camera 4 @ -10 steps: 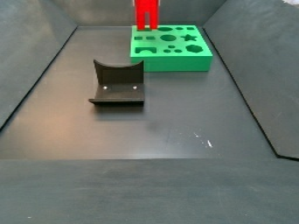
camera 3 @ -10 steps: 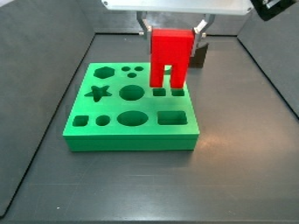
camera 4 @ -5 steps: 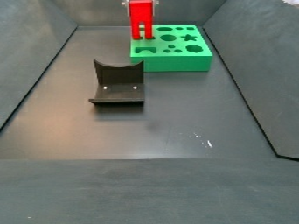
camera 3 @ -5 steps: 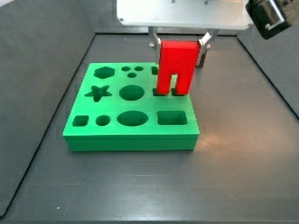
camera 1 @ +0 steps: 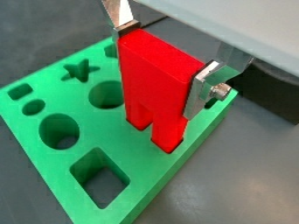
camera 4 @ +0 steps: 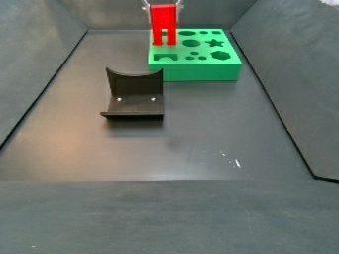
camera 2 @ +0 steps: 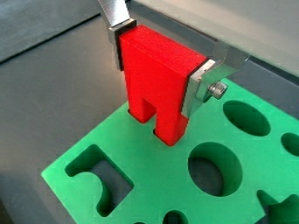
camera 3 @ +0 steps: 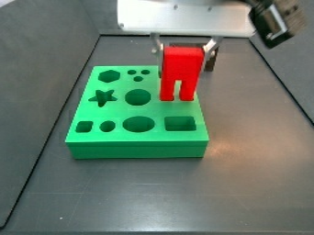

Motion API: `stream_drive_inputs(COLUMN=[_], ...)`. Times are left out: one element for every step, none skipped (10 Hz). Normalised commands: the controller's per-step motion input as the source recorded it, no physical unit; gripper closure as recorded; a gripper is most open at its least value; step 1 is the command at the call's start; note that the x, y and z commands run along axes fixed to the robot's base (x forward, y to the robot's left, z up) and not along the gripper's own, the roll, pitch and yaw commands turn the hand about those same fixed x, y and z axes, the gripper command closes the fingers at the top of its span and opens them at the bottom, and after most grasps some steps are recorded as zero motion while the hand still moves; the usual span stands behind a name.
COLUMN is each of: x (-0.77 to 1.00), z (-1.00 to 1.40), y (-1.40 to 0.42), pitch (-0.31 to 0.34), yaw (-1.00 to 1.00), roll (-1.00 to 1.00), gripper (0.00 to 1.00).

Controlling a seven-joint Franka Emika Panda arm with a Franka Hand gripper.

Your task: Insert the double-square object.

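Two parallel square legs of the bright red plastic double-square object (camera 2: 162, 80) pointed down at the flat green plastic board with shaped holes (camera 2: 251, 175), and in both wrist views their tips looked to be at, or just entering, the board's top face near one of its edges. The gripper (camera 2: 163, 59) hung directly above that spot, its jaws closed on the solid upper body of the red block, one silver finger (camera 2: 114, 19) pressed to each side, so the piece was firmly carried and upright. In a side view the red block (camera 3: 182, 72) stood over the left end of the board's middle row of holes, and the board itself lay toward the far end of the dark counter (camera 4: 172, 189). Whether the legs were lined up exactly with their twin square holes could not be told, since the block hid the openings beneath it. As a judgement, the pick-up and carry were done and the alignment was nearly done; what remained was the downward push until the body seated against the board, then the release. The dark grey block with a curved notch (camera 4: 133, 95) sat well apart, nearer the counter's middle, and had no part in this step.
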Motion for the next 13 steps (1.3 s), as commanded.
stream_drive_inputs(x=[0.0,0.03,0.05,0.0,0.0,0.0,0.0,0.0,0.0,0.0,0.0,0.0,0.0], z=[-0.19,-0.28,-0.33,-0.3,-0.27,-0.27,-0.25,-0.24,-0.25,-0.2,-0.06,-0.03,0.0], y=[0.0,0.0,0.0,0.0,0.0,0.0,0.0,0.0,0.0,0.0,0.0,0.0,0.0], pitch=[-0.059,-0.081,-0.089,-0.089,-0.066,-0.053,-0.031,-0.023,-0.019,-0.014,0.0,-0.033,0.0], yaw=[0.0,0.0,0.0,0.0,0.0,0.0,0.0,0.0,0.0,0.0,0.0,0.0,0.0], roll=[0.0,0.0,0.0,0.0,0.0,0.0,0.01,0.02,0.02,0.03,0.0,0.0,0.0], gripper=[1.0,1.0,1.0,1.0,1.0,1.0,1.0,1.0,1.0,1.0,1.0,1.0,1.0])
